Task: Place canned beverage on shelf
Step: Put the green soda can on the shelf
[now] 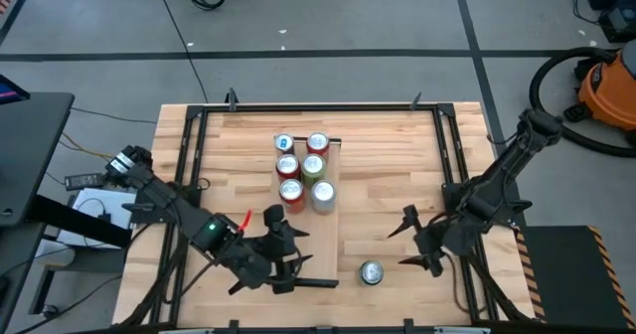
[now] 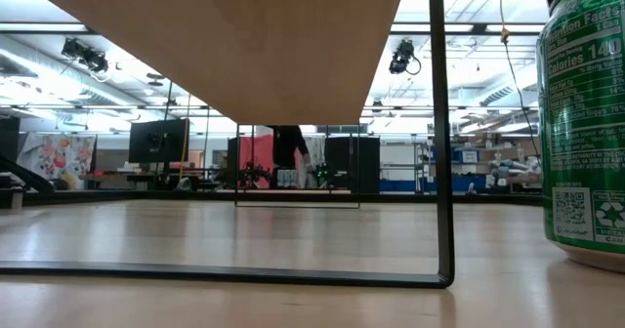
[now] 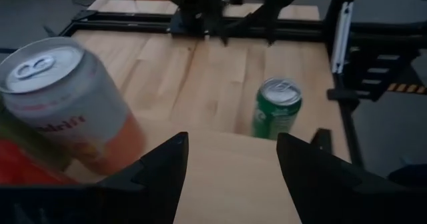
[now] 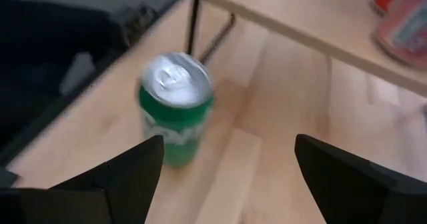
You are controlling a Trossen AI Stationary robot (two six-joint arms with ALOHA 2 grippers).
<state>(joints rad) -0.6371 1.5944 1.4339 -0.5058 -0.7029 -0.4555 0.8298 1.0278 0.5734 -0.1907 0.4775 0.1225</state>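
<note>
A green can [image 1: 371,272] stands upright on the tabletop near the front edge, beside the shelf [image 1: 323,237]. The shelf is a light plank raised on dark wire legs [image 2: 444,172]. Several cans [image 1: 303,167] stand on its far half. My left gripper [image 1: 298,259] hovers open over the shelf's near end, pointing toward the green can [image 3: 277,107], with a silver-and-red can [image 3: 60,111] close beside one finger. My right gripper [image 1: 399,247] is open, to the right of and beyond the green can [image 4: 175,111], which stands beside one finger, not between them.
A dark frame [image 1: 189,155] runs around the table edges. Bare tabletop [image 1: 397,165] lies right of the shelf. The low view shows the shelf's underside [image 2: 254,45] and the green can [image 2: 586,123] close at the right. An orange vacuum [image 1: 606,85] stands off the table.
</note>
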